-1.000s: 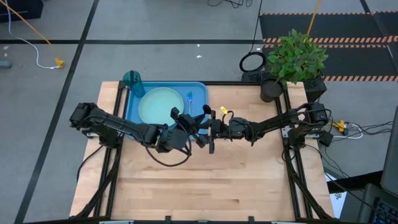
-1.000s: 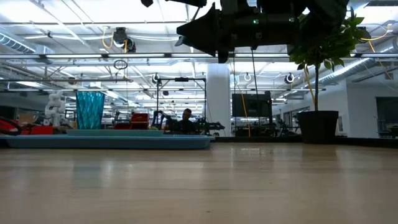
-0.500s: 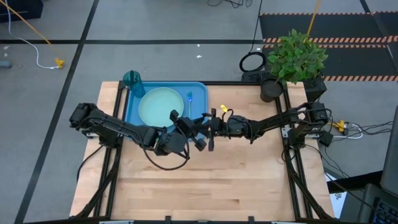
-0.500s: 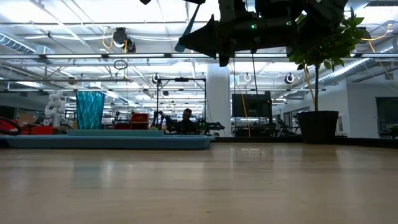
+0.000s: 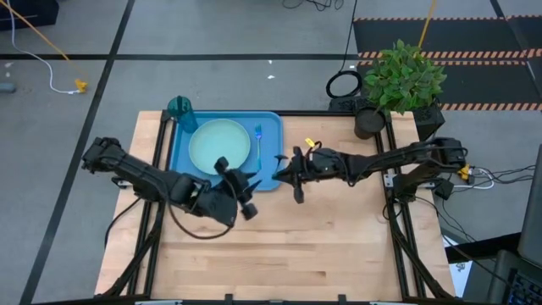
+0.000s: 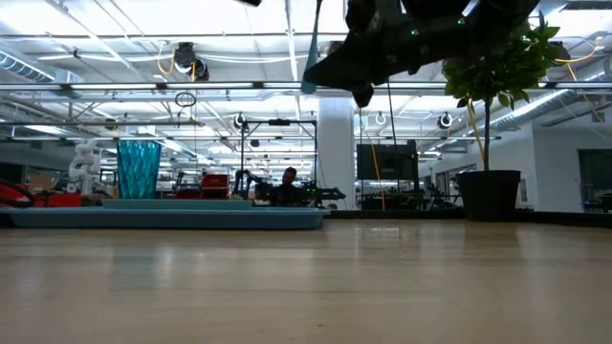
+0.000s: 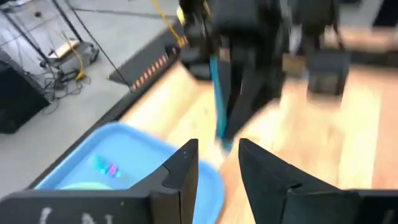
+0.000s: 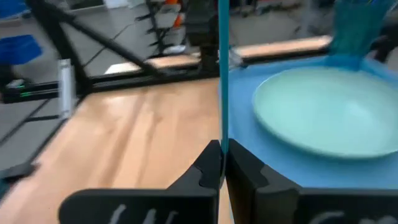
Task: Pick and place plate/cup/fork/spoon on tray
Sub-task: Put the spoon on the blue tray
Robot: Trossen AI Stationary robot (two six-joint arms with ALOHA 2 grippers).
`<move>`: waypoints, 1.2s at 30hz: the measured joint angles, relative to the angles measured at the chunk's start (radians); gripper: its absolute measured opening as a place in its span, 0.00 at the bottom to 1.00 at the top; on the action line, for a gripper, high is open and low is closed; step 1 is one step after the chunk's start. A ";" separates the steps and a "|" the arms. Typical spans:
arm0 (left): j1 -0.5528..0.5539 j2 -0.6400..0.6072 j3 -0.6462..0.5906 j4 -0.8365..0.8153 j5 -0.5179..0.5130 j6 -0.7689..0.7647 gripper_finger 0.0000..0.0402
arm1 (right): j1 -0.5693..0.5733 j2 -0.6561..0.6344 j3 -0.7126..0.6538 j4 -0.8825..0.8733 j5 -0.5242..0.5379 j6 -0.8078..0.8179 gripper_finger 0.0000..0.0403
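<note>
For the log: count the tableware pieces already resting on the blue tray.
3. The plate lies in the middle of the tray, the fork beside it, the cup at a far corner. The spoon hangs in the right gripper, not yet down.

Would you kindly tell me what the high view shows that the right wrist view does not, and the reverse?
Only the high view shows the fork lying on the tray beside the plate, the left pincer at the tray's front edge, and the potted plant. Only the right wrist view shows the spoon's thin handle clamped upright in the right pincer. Both show the plate, the tray and the cup.
</note>
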 joint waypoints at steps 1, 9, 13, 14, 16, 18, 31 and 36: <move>-0.007 0.002 0.000 -0.045 0.014 -0.013 0.30 | -0.003 -0.008 0.000 -0.023 -0.024 0.012 0.00; -0.016 0.025 -0.175 0.097 0.084 -0.004 0.30 | -0.007 0.012 0.000 -0.031 -0.135 0.076 0.00; -0.011 0.024 -0.322 0.407 0.130 0.090 0.32 | -0.006 0.014 0.000 -0.029 -0.135 0.068 0.00; -0.010 0.024 -0.358 0.503 0.130 0.128 0.33 | -0.006 0.013 0.000 -0.028 -0.135 0.066 0.00; 0.002 0.024 -0.426 0.714 0.119 0.229 0.36 | -0.006 0.013 0.000 -0.028 -0.135 0.055 0.00; 0.022 0.024 -0.484 0.910 0.127 0.297 0.39 | -0.006 0.013 0.000 -0.028 -0.135 0.045 0.00; 0.138 0.094 -0.571 1.181 0.342 0.337 0.46 | -0.005 0.014 0.000 -0.037 -0.135 0.039 0.00; 0.152 0.126 -0.573 1.257 0.359 0.354 0.37 | -0.003 0.013 -0.002 -0.043 -0.141 0.039 0.00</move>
